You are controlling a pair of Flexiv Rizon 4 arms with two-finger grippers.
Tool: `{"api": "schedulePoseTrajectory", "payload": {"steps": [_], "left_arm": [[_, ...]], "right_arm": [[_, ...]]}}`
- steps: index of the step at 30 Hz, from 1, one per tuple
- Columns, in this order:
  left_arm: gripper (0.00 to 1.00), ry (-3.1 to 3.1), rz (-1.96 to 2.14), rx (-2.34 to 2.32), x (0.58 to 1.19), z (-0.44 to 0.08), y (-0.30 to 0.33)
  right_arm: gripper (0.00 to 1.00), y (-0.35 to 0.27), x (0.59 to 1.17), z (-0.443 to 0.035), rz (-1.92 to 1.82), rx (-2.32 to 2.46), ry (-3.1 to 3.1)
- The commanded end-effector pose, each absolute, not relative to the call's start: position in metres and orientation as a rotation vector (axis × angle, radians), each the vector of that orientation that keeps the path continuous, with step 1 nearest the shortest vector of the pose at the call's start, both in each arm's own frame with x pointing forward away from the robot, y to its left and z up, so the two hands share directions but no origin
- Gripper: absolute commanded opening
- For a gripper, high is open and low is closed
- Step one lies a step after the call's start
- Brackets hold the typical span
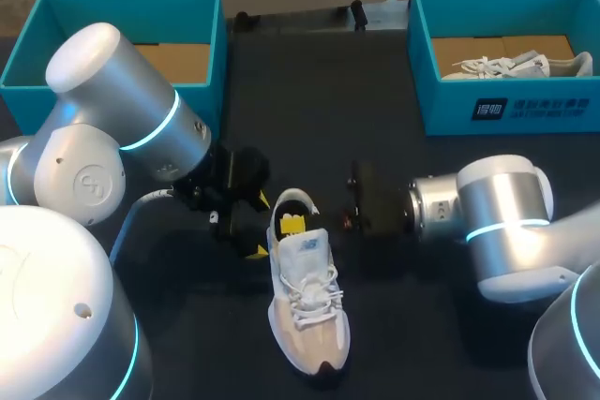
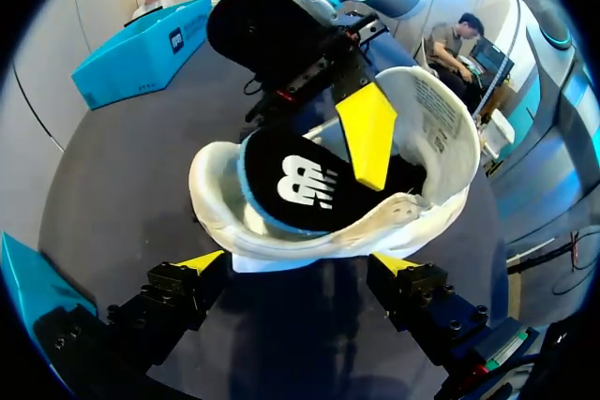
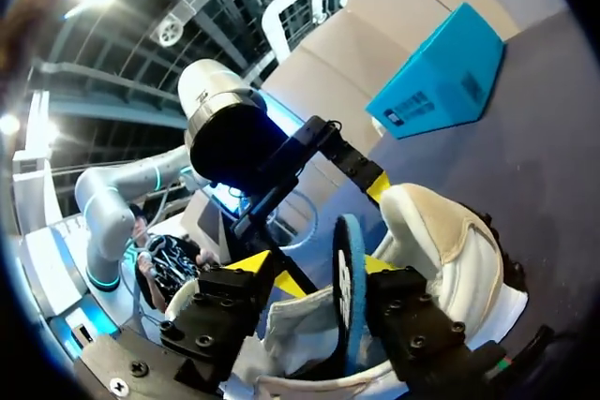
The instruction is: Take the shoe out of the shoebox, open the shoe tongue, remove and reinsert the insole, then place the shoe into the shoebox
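Note:
A white and beige shoe (image 1: 307, 302) lies on the dark table, heel toward the boxes. Its black insole (image 2: 291, 185), blue at the edge, stands raised in the heel opening. My right gripper (image 1: 298, 222) comes in from the right with one yellow finger (image 2: 367, 133) inside the shoe. In the right wrist view the insole (image 3: 349, 278) stands on edge between the fingers of the right gripper (image 3: 314, 264), with a gap on one side. My left gripper (image 2: 298, 261) is open, its tips both to the left of the shoe (image 2: 281, 250) without pinching it.
A teal shoebox (image 1: 214, 53) stands at the back left. A second teal box (image 1: 450, 105) at the back right holds another white shoe (image 1: 516, 66). Both arms crowd the table's middle, close to each other.

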State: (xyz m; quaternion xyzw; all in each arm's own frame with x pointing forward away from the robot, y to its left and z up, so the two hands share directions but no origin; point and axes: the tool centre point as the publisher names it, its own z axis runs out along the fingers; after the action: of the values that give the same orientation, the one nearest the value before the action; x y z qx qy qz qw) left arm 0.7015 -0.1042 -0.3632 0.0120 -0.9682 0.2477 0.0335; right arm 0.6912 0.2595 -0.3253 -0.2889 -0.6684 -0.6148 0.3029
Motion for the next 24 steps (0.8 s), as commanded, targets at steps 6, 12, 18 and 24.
{"api": "schedulePoseTrajectory", "payload": {"steps": [6,12,18,24], "left_arm": [[1.00,-2.981,0.761,0.038,0.701,-0.363,-0.104],[1.00,-2.981,0.761,0.038,0.701,-0.363,-0.104],[1.00,-2.981,0.761,0.038,0.701,-0.363,-0.104],[1.00,-2.981,0.761,0.038,0.701,-0.363,-0.104]], "right_arm": [[0.24,0.260,0.705,-0.323,-1.616,-0.761,-1.781],[0.00,0.259,0.702,-0.332,-1.591,-0.808,-1.764],[0.00,0.254,0.692,-0.342,-1.576,-0.861,-1.744],[0.00,0.253,0.687,-0.340,-1.571,-0.856,-1.741]]}}
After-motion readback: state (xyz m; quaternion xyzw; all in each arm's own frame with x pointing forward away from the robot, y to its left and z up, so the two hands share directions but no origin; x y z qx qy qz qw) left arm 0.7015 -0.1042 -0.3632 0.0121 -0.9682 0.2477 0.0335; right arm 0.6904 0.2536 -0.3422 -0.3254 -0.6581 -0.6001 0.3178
